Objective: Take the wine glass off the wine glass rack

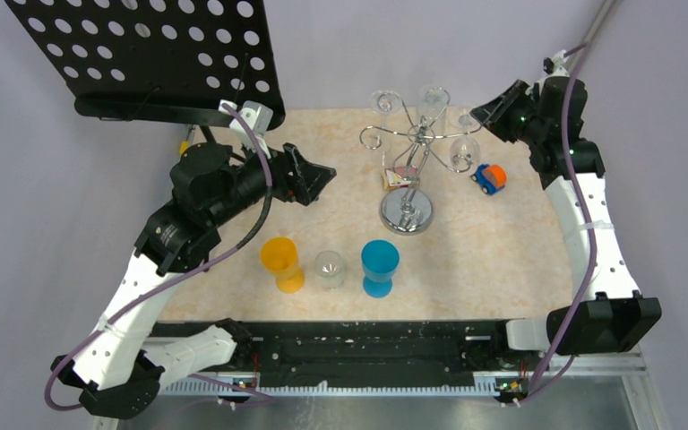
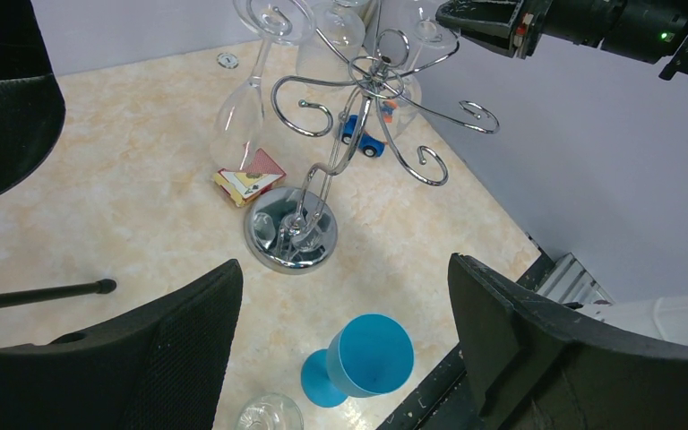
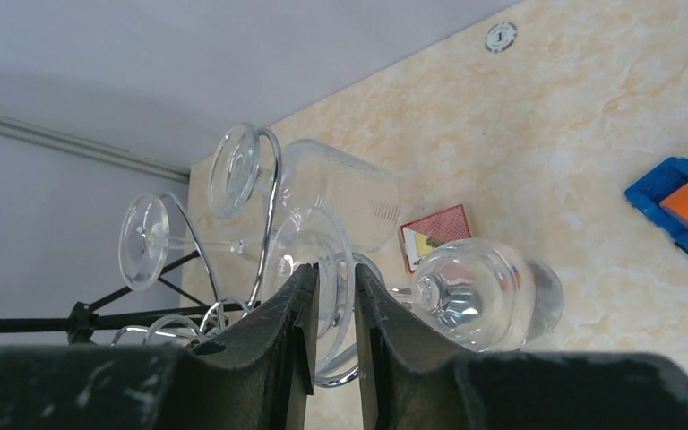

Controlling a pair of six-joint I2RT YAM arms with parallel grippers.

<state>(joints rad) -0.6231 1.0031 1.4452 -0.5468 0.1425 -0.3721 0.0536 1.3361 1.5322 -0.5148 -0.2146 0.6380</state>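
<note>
Glass (image 3: 488,296) upside down on the rack (image 1: 406,215), hanging from the wire arm on the rack's right side. Right gripper (image 3: 334,291) right at the curl of that arm, fingers (image 3: 294,340) close together with only a thin gap. Edge of a round glass foot and a bit of wire in that gap; no telling whether squeezed or just beside. Left gripper (image 1: 320,182) well apart from the rack, off to its left, fingers wide apart. Rack upright on its shiny round base, toward the far middle of the table (image 1: 502,278), a tan top with a stone look. Pale wall (image 1: 349,45) behind. Black stand (image 1: 143,54) with round holes at the far left corner. Counted: one rack, with at least three glasses hanging on it, hard to count past that. One orange cup (image 1: 283,264), one clear cup (image 1: 329,269) and one blue cup (image 1: 380,267) in a row near the front. One toy car (image 1: 489,177) right of the rack. One small red box (image 1: 400,178) just beside the rack's base. One tiny round disc (image 3: 500,36) near the far edge.
</note>
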